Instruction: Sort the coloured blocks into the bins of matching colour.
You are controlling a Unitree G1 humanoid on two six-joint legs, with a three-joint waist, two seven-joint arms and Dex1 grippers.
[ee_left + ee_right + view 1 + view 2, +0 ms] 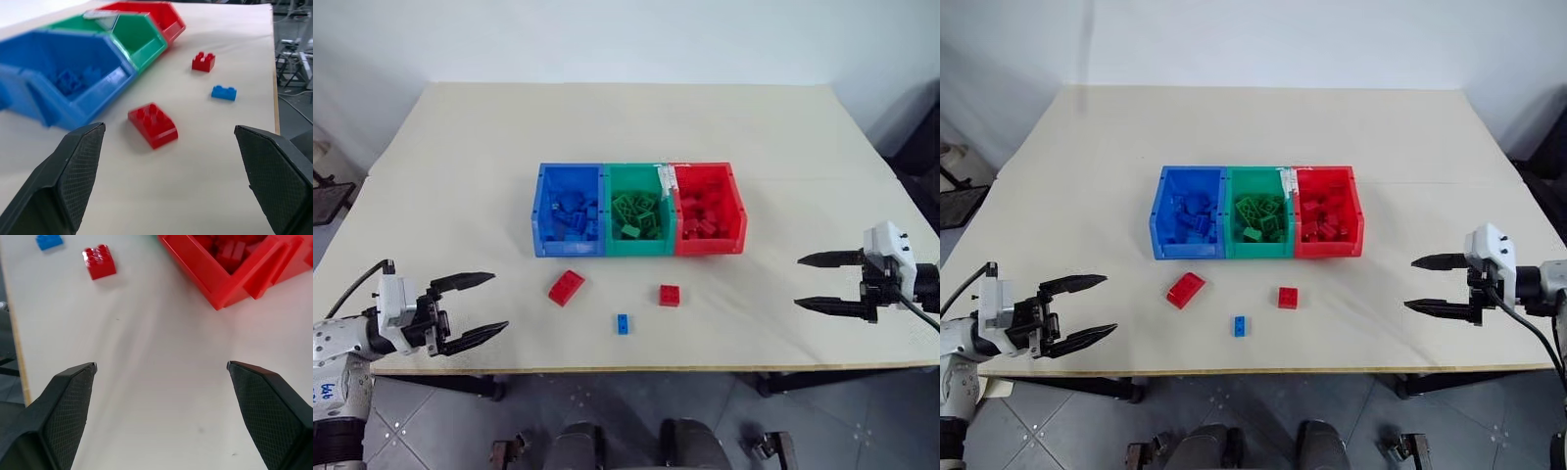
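3 loose blocks (566, 287) lie between the wide-open, empty left gripper (481, 307) and right gripper (813, 281).

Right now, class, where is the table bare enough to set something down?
Bare: the table behind the bins, and the stretches beside each open gripper. Crowded: in front of the bins, among two red bricks and a blue brick.

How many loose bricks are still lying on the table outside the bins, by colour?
Red bricks: 2, the larger red brick and the smaller red brick.
Blue bricks: 1, the small blue brick.
Green bricks: 0.
Total: 3 loose bricks, all lying in front of the bins.
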